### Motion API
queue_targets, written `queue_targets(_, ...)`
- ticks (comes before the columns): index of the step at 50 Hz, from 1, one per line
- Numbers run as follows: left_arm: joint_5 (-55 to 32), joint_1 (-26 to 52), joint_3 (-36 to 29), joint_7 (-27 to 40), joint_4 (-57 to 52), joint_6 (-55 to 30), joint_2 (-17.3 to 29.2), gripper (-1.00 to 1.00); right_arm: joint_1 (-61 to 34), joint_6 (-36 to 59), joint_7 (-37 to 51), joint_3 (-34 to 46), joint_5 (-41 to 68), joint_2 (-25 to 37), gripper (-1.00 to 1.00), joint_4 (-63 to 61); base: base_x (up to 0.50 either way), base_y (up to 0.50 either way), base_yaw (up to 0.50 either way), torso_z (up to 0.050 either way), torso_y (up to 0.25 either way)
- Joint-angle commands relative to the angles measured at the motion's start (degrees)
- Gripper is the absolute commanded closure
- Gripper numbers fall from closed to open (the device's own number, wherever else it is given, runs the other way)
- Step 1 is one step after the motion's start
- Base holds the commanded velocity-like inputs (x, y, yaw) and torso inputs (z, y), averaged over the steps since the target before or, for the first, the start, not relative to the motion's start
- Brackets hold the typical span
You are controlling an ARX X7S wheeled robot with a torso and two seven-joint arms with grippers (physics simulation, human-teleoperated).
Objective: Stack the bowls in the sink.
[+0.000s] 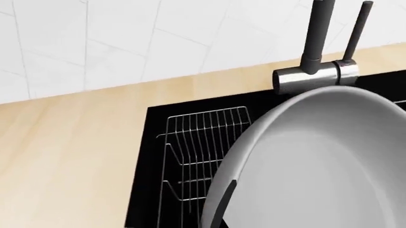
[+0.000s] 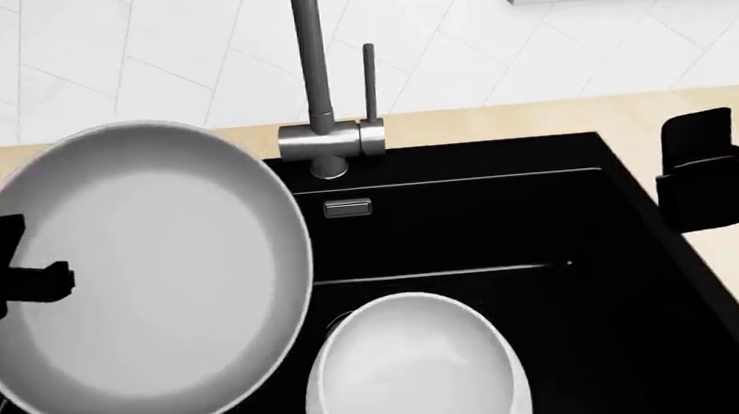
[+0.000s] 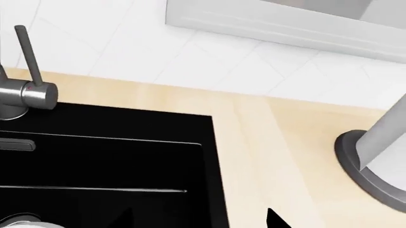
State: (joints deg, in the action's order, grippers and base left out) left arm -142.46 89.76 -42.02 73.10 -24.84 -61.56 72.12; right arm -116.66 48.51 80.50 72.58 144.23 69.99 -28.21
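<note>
White tiled wall (image 2: 129,67) and pale wooden counter (image 1: 70,142) frame the black sink (image 2: 538,293), seen from my head camera. Steel faucet (image 2: 315,81) rises at 12 o'clock from the basin's rear edge, its thin lever just beside it. My left gripper (image 2: 42,281), at 9 o'clock, is clamped on the rim of the grey bowl (image 2: 148,277): one dark finger (image 1: 222,209) shows over the rim's edge in the left wrist view. I hold this wide, shallow bowl above the sink's left part, tilted, its concave side toward the head camera; it hides much of the wire dish rack (image 1: 203,152), whose bars show at 7 o'clock beneath it. Deep white bowl (image 2: 416,379) rests upright low in the basin at 6 o'clock, just beside the grey bowl's lower right edge in the view; whether the two touch I cannot tell. Drain is largely hidden behind the white bowl. My right gripper (image 2: 704,173) hangs at 3 o'clock over the sink's right rim, grasping nothing; whether its jaws are spread or closed I cannot tell. Grey-based cylinder (image 3: 381,161) stands on the counter beyond that rim, well apart from both bowls
</note>
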Motion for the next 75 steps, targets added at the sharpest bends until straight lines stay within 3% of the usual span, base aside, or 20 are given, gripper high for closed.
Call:
queue_targets(1,1.48,-0.20,-0.86,-0.61,-0.08,1.95,-4.39,1.00,1.44,-0.43,-0.53,0.21,-1.57,1.87,-1.00,-0.86,0.00,0.00,0.00,0.000,0.000)
queue_targets(18,3.53,-1.15,-2.19,-3.00,1.00,1.57,-8.65,1.00,3.44,-1.06,-1.57,0.68,-3.39,2.30,-1.00,-1.15,0.00,0.00,0.00,0.000,0.001)
queue_targets(38,4.57,-1.20,-4.62,-3.60,1.09,2.01,-15.65,1.00,-4.08,1.79,5.80,-2.20,-1.20,6.06,-1.00,1.20,0.00,0.00,0.00,0.000,0.001)
queue_targets(57,5.74,-0.66,-5.70,-4.37,2.39,4.15,-22.18,1.00,-4.27,1.70,5.12,-0.88,-2.42,7.88,-1.00,0.19,0.00,0.00,0.00,0.000,0.000)
queue_targets(75,11.02,-5.12,-6.08,-7.83,4.11,6.85,-26.71,1.00,-3.74,2.28,5.32,-0.69,-2.44,8.41,-1.00,-0.02,0.00,0.00,0.00,0.000,0.001)
